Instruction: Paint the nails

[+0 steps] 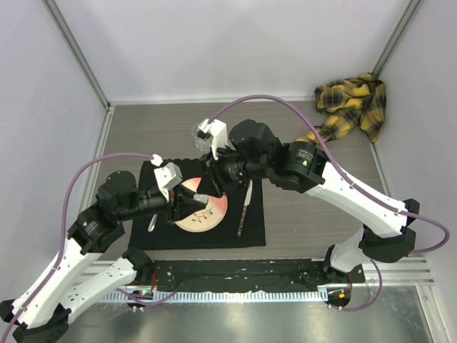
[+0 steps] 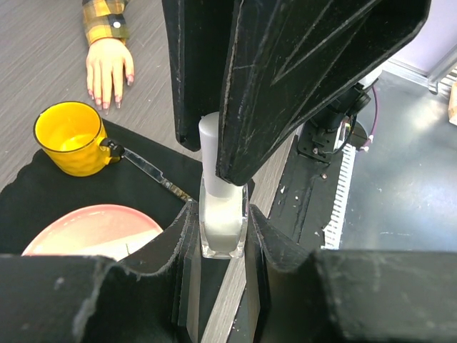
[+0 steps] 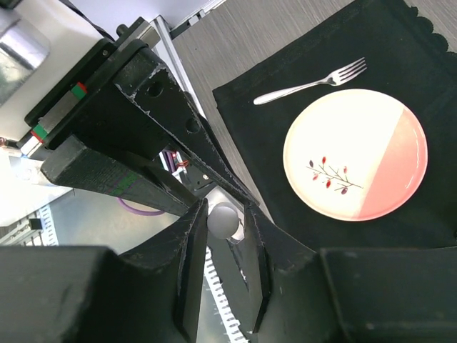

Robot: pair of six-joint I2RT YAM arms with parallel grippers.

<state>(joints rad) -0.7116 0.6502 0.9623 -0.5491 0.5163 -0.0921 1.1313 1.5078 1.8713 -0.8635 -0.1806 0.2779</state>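
**Both grippers at the polish bottle; nails lie off to the plate's far side**

The nails (image 2: 105,106) tip the fingers of a pale mannequin hand (image 2: 107,68) lying palm down on the grey table (image 2: 36,50), beyond the plate (image 3: 378,121) and off the black mat (image 3: 407,50) that the plate sits on. A yellow mug (image 2: 68,161) stands between the hand and the plate. The hand's long axis runs from the plaid sleeve (image 2: 103,18) at the end away from the plate to the fingertips, which point back toward the plate. The nails face up.

Above the plate's near edge, the left gripper (image 2: 221,218) is clamped on the body of a small clear bottle (image 2: 223,232), held upright. The right gripper (image 3: 225,214) comes from above, its fingers closing around the bottle's white cap (image 2: 208,143).

A fork (image 3: 310,82) lies on the mat just beside the plate.
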